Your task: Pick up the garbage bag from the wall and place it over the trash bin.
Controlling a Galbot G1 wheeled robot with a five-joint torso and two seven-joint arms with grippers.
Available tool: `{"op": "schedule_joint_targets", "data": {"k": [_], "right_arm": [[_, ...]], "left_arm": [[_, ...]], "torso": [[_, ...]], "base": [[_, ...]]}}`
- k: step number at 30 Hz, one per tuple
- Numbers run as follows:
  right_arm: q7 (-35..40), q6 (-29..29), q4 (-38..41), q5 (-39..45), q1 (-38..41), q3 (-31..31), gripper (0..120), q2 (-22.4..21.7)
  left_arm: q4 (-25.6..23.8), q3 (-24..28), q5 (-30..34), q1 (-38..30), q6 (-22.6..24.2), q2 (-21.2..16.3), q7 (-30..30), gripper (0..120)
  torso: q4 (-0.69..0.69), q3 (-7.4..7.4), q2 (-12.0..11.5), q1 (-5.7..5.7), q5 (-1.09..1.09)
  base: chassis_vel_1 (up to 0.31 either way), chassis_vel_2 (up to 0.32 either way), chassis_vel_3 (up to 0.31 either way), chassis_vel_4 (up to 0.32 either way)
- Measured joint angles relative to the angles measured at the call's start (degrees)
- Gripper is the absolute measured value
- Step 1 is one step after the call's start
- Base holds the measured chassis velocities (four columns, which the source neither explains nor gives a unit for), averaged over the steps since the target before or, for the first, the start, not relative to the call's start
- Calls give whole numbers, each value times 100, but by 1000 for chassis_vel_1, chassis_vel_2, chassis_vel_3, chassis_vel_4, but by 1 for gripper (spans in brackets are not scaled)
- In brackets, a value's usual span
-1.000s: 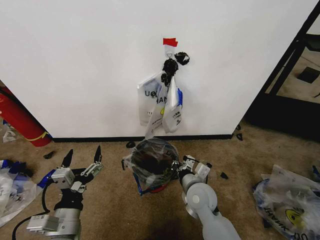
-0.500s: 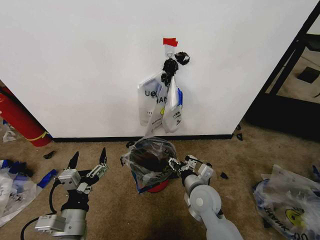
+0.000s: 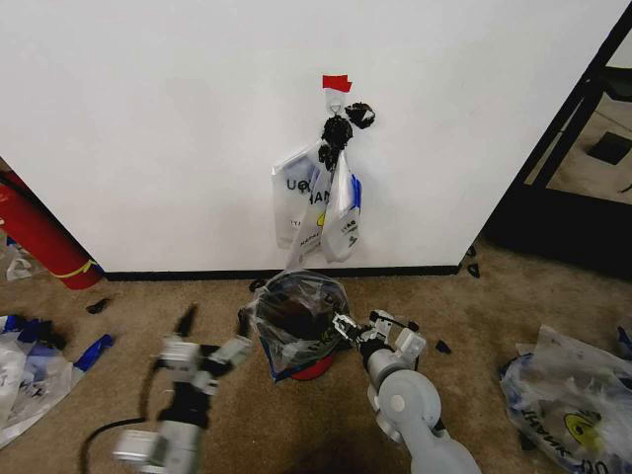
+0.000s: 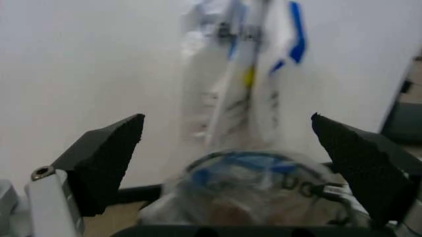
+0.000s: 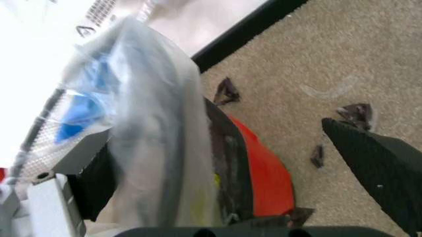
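A translucent garbage bag (image 3: 296, 314) with a blue rim band is draped over the black mesh trash bin, whose red base (image 3: 318, 369) shows below it. More whitish bags (image 3: 318, 202) hang from a hook on the white wall (image 3: 148, 118), under a black wad. My right gripper (image 3: 357, 328) is open at the right side of the bag's rim, and the bag (image 5: 151, 123) lies against one finger beside the bin's red base (image 5: 260, 173). My left gripper (image 3: 210, 336) is open just left of the bin, facing the bagged bin (image 4: 250, 182) and the hanging bags (image 4: 244, 74).
A red cylinder with a yellow band (image 3: 35, 237) leans at the far left. Loose plastic bags lie on the carpet at left (image 3: 25, 370) and right (image 3: 578, 395). A black frame (image 3: 573, 128) stands at the right. Small black scraps (image 3: 441, 347) dot the floor.
My left gripper has swung right across the carpet toward the bin. The right gripper has shifted slightly right at the rim, and the bag sits more upright and open.
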State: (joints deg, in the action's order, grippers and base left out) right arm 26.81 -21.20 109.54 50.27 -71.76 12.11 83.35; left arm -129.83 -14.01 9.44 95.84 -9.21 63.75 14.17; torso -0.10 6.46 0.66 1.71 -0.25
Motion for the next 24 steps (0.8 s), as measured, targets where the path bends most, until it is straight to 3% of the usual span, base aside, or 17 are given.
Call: {"op": "schedule_joint_targets", "data": {"k": [5, 9, 15, 18, 21, 24], "right_arm": [[-285, 61, 109, -31, -120, 54, 100, 8], [-679, 94, 289, -238, -292, 70, 100, -83], [-1237, 675, 716, -1409, -644, 176, 100, -213], [-1433, 1298, 945, -2050, -961, 445, 100, -258], [-1694, 2571, 1238, -3198, -1596, 944, 100, -387], [-1783, 2977, 1427, -3599, -2000, 1189, 100, -411]], "left_arm": [[23, 232, 8, -181, 114, -20, 36, 100], [10, 114, 46, -27, 102, 84, 60, 100], [-49, -373, 109, 152, -38, 337, 82, 100], [-50, -646, 274, 180, -80, 461, 87, 100], [7, -1055, 563, 204, -157, 576, 86, 100], [26, -1195, 665, 232, -200, 609, 78, 100]], "torso": [[4, 0, 0, 0, 2], [5, 0, 0, 0, 2], [5, 0, 0, 0, 2], [3, 0, 0, 0, 2], [3, 0, 0, 0, 1], [5, -1, 0, 0, 3]], "base": [[0, 0, 0, 0], [0, 0, 0, 0], [0, 0, 0, 0], [0, 0, 0, 0], [0, 0, 0, 0], [0, 0, 0, 0]]}}
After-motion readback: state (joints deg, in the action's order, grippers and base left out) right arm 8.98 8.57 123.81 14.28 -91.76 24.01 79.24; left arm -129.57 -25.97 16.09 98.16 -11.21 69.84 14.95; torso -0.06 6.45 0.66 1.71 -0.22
